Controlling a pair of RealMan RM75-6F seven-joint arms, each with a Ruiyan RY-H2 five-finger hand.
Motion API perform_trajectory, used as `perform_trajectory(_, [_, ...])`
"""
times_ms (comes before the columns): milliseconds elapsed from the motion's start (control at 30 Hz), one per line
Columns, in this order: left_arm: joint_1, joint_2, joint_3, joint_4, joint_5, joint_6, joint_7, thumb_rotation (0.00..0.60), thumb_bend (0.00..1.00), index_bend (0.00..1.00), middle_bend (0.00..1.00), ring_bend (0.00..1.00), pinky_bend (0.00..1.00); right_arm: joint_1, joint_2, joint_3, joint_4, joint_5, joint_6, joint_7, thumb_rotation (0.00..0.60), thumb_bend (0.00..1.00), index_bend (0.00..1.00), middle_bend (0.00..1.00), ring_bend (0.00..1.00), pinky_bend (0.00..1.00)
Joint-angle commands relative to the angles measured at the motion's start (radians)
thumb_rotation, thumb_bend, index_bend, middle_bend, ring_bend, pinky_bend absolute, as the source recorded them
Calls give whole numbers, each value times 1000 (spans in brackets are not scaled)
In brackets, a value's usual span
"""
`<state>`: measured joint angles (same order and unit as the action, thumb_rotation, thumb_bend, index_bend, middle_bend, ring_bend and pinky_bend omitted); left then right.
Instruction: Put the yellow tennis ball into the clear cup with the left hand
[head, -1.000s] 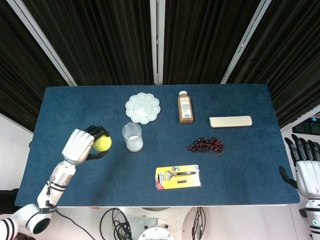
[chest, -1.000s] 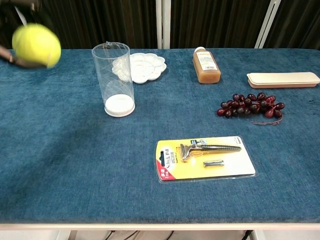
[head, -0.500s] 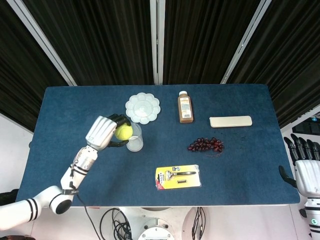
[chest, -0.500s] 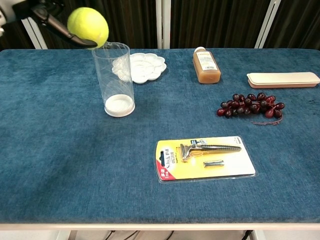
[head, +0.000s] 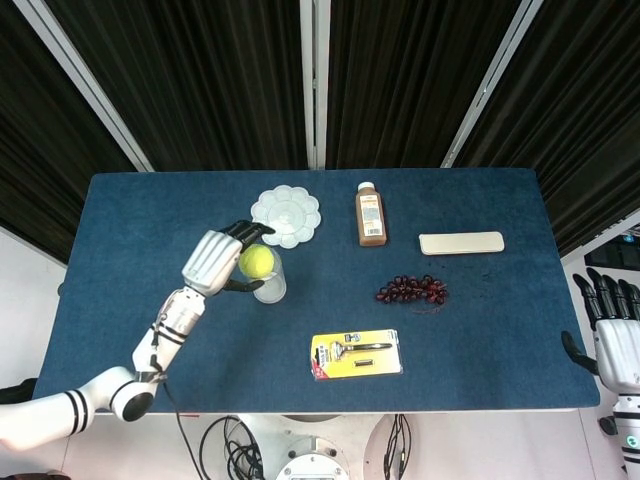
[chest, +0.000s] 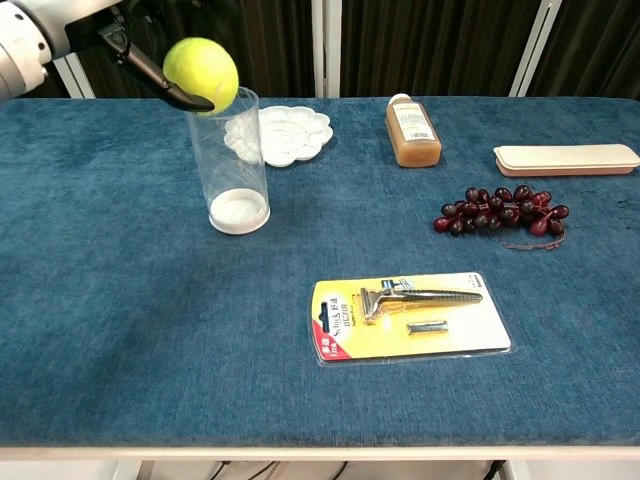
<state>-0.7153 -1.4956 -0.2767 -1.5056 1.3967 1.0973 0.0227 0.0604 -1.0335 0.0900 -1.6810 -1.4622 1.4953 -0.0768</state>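
My left hand (head: 212, 262) grips the yellow tennis ball (head: 256, 261), holding it right over the mouth of the clear cup (head: 269, 285). In the chest view the tennis ball (chest: 201, 74) sits at the cup's rim, slightly to its left, with dark fingers (chest: 165, 82) curled under it. The clear cup (chest: 230, 170) stands upright on the blue table with a white base and nothing inside. My right hand (head: 613, 340) hangs off the table's right edge, fingers apart, holding nothing.
A white palette dish (head: 286, 215) lies just behind the cup. A brown bottle (head: 371, 214), a cream case (head: 461, 243), a bunch of dark grapes (head: 411, 290) and a packaged razor (head: 357, 354) lie to the right on the table (head: 150, 210).
My left hand has carried the ball rightward from the table's left side to the cup's mouth. The right hand has barely moved.
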Motion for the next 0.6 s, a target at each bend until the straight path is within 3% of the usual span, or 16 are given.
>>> perform_trajectory(33, [-4, -11, 1, 12, 9, 17, -21, 600, 56, 91, 76, 59, 318, 0, 0, 0, 1, 1, -1, 1, 600, 296, 0, 0, 0, 0])
perform_trajectory(367, [35, 47, 24, -47, 29, 93, 33, 600, 36, 121, 82, 38, 194, -1, -2, -1, 5, 4, -2, 5, 600, 296, 0, 0, 0, 0])
perform_trajectory(600, [197, 241, 157, -165, 41, 192, 213, 600, 46, 156, 86, 2, 55, -7, 4, -2, 8, 12, 1, 4, 600, 297, 0, 0, 0, 0])
